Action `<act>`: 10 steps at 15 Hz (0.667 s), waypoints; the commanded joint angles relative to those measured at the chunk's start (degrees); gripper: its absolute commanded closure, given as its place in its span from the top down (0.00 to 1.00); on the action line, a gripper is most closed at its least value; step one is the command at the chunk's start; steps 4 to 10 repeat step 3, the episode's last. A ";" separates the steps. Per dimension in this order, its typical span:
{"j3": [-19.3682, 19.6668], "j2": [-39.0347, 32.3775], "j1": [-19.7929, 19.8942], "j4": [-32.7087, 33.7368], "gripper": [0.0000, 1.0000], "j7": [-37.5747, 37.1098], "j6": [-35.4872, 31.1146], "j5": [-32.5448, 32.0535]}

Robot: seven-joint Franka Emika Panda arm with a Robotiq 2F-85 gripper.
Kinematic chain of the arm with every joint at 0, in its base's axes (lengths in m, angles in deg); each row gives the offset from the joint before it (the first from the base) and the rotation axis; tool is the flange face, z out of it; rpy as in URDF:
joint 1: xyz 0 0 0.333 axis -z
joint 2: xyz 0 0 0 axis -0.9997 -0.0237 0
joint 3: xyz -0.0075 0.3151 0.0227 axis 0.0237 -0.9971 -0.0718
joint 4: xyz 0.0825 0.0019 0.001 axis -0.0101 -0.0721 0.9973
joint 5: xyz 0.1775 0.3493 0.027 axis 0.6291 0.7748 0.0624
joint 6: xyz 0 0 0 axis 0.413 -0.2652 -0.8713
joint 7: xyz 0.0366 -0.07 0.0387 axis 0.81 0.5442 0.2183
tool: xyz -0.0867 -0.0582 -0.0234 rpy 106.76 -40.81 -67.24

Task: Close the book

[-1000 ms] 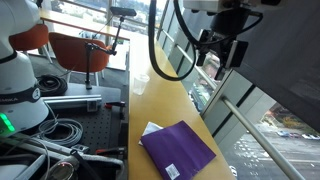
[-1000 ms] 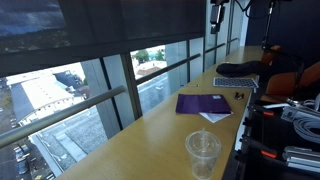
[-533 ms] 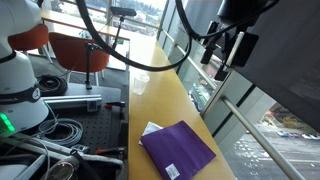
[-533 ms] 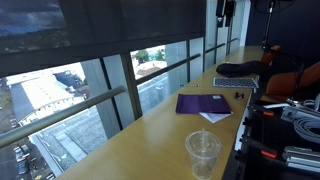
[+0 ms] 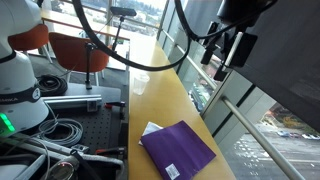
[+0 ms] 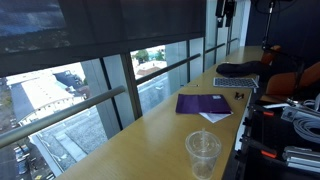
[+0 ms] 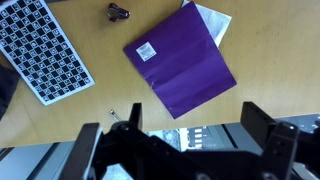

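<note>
A purple book (image 5: 179,149) lies shut and flat on the long wooden counter (image 5: 160,85), with a white sheet (image 5: 150,128) sticking out from under one corner. It also shows in an exterior view (image 6: 204,103) and in the wrist view (image 7: 180,62). My gripper (image 5: 229,48) hangs high above the counter near the window, well clear of the book. Its two black fingers are spread wide with nothing between them in the wrist view (image 7: 180,128).
A checkerboard calibration sheet (image 7: 45,50) and a small black clip (image 7: 118,12) lie on the counter beyond the book. A clear plastic cup (image 6: 203,153) stands at the near end of the counter. A window railing (image 5: 255,135) runs along the counter. Cables and the robot base (image 5: 22,85) sit beside it.
Between one second and half a second ago the gripper rose and shifted a little along the counter, away from the cup. Since then nothing has moved. The book has lain shut throughout.
</note>
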State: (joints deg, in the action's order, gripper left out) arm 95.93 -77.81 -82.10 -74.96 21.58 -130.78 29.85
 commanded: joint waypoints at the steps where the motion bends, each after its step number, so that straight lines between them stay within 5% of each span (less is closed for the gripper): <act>1: 0.16 -0.04 -0.15 0.14 1.00 0.00 0.15 -0.01; 10: 0.16 -0.04 -0.15 0.14 1.00 -0.02 0.15 -0.01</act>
